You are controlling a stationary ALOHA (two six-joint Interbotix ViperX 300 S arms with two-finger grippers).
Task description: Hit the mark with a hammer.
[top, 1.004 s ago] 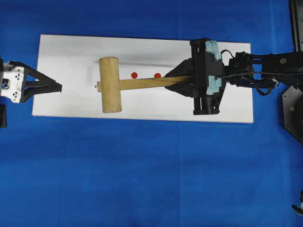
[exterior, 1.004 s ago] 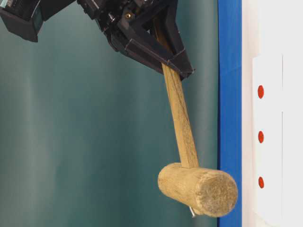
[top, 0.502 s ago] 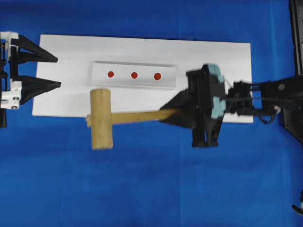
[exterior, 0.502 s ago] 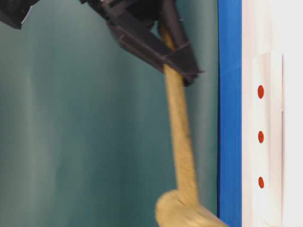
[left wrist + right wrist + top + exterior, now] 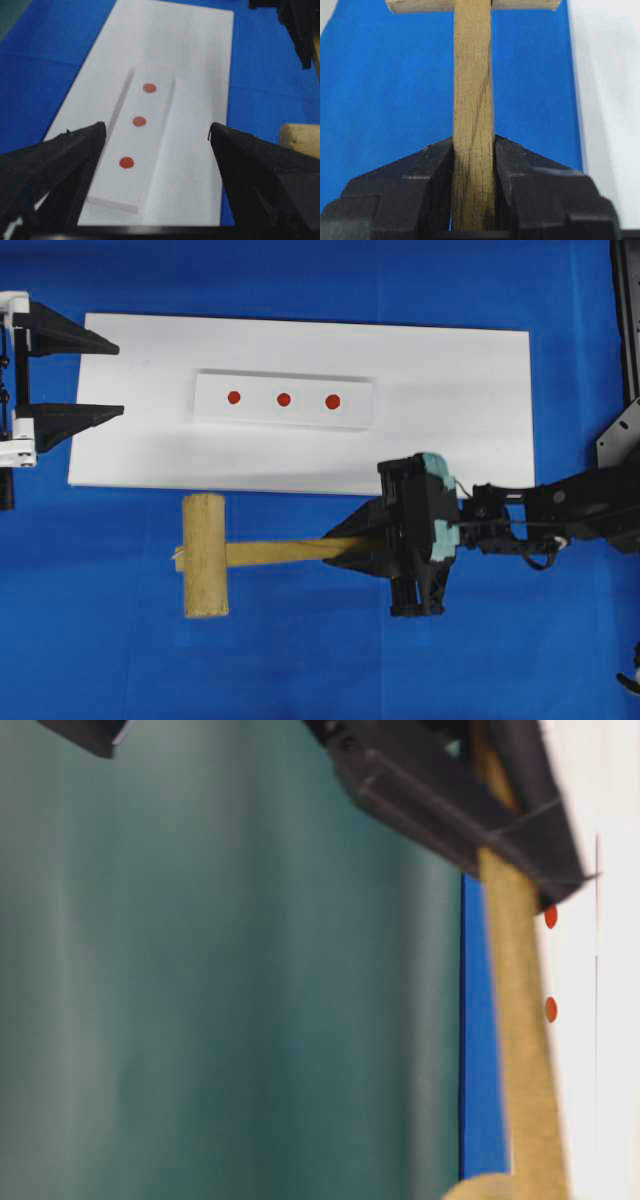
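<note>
- Blue cloth over the counter (image 5: 300,660), teal backdrop behind at table level.
- On the cloth, a large white board (image 5: 450,370), lying flat; on its middle, a smaller white strip (image 5: 258,400) carrying three red marks (image 5: 283,399) in a row.
- Nothing over the marks from overhead; at table level, two of them visible beside the blurred handle, the third hidden.
- Hammer (image 5: 204,555) off the board, over the blue cloth just beside the board's near long edge, handle level and running toward the right arm, head crosswise at the far end.
- Right claw (image 5: 345,548) clamped on the hammer's handle; fingers (image 5: 437,170) pressed against both flat sides of the wood in the wrist view.
- Left claw (image 5: 110,375) spread wide at the board's left short end, tips just over that edge, holding nothing.
- From the left wrist, both black fingers (image 5: 60,155) framing the strip, with the hammer's head at the right edge.
- Black base of the right arm (image 5: 625,300) at the right margin.
</note>
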